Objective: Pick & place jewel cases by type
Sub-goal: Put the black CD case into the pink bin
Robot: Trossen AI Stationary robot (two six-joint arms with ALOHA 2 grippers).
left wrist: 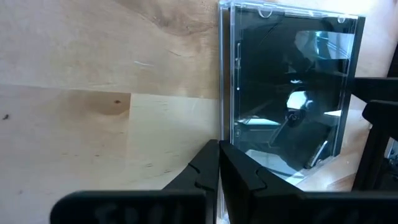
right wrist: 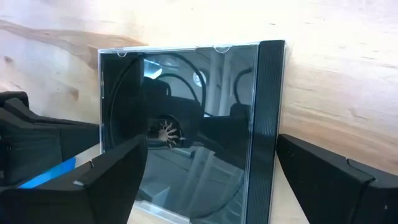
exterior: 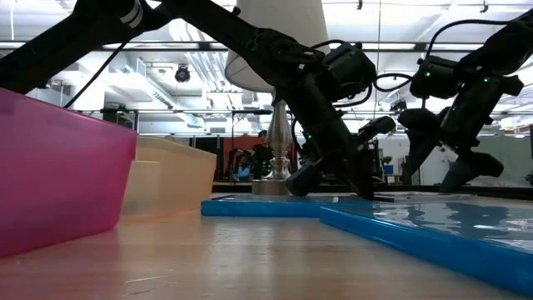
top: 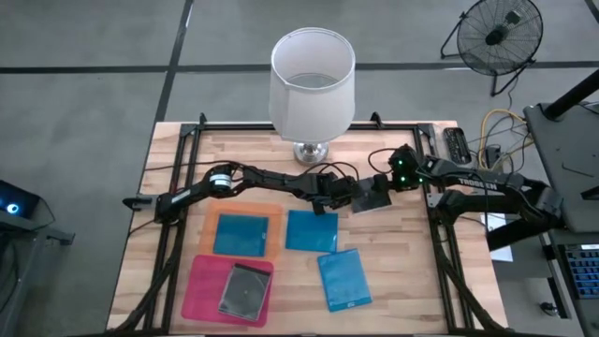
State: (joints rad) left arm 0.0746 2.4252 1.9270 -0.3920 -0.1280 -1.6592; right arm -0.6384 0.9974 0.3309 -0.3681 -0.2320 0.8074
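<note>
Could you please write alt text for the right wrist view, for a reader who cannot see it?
A dark, clear-fronted square plastic jewel case lies on the pale wooden table, beneath the open right hand and its two dark fingers. Its glossy lid mirrors the room, and the shut left hand sits at its far edge.

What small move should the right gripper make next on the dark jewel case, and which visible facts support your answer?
Probably close. The right gripper stands open with one finger at the spine edge of the dark jewel case and the other over its face, while the shut left gripper sits at the case's edge. Closing would secure it for carrying.
</note>
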